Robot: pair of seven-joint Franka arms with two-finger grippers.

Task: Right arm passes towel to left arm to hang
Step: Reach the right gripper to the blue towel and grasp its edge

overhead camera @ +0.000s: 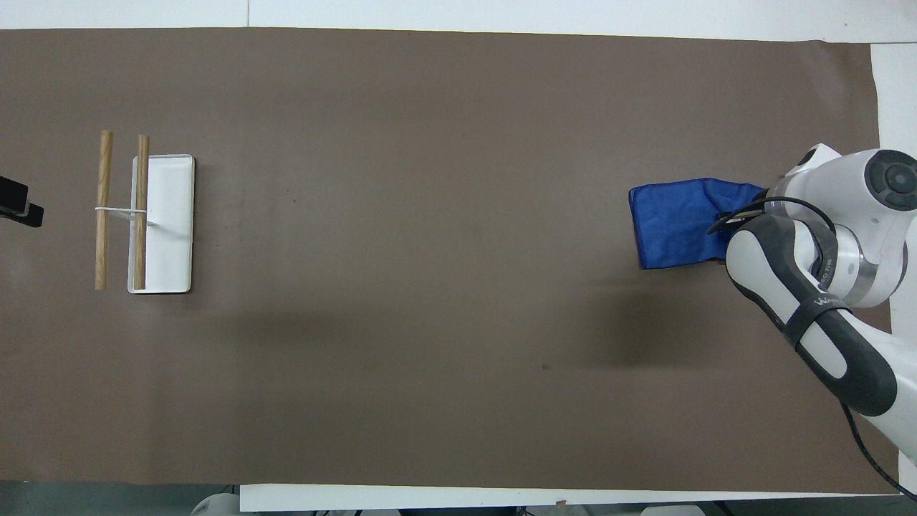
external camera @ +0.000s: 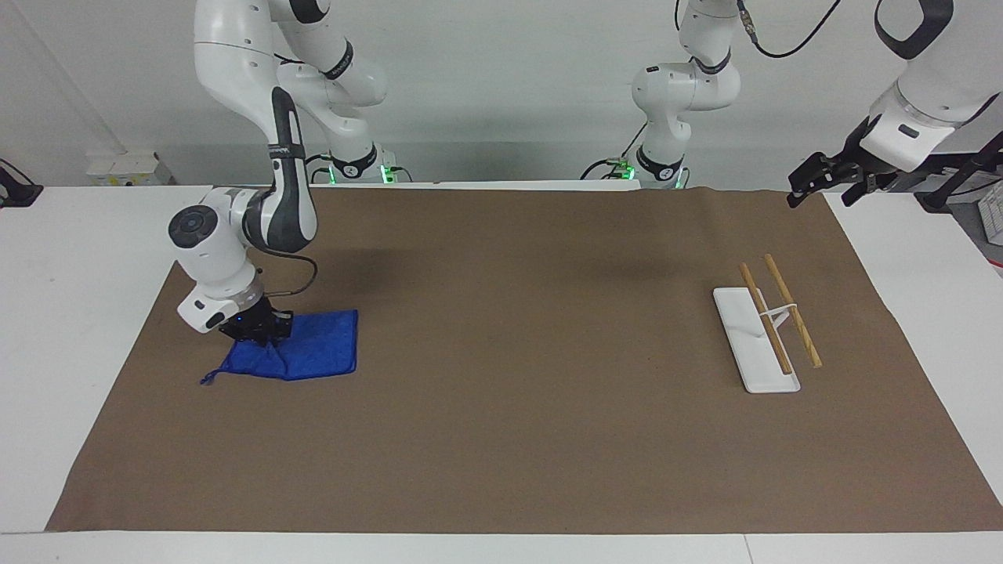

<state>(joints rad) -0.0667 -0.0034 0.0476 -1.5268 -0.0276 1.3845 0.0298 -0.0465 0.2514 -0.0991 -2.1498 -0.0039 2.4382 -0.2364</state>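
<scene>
At the right arm's end of the table [external camera: 94,258], on the brown paper mat [external camera: 501,439], lies the small royal-blue rectangular fabric towel [external camera: 317,354], bunched up toward the right end effector [external camera: 258,333]. Treat the towel as light, soft and limp: it folds under its own weight, drapes from any single hold, and will not keep a flat shape during transfer. It does not appear slippery or fragile. Take hold of it near an edge or corner, so that most of the cloth hangs free below for the receiving arm; the short blue string loop [external camera: 210,378] trails from the corner farthest from the robots.

The right end effector is closed, its fingertips pinching a gathered ridge of the towel at the end nearest the arm's wrist. The cloth puckers around that pinch, while the rest lies on the mat.

The left end effector [external camera: 823,176] waits in the air over the left arm's end of the table, fully open and holding nothing. The white-based rack with two wooden rods [external camera: 772,325] stands on the mat below it.
</scene>
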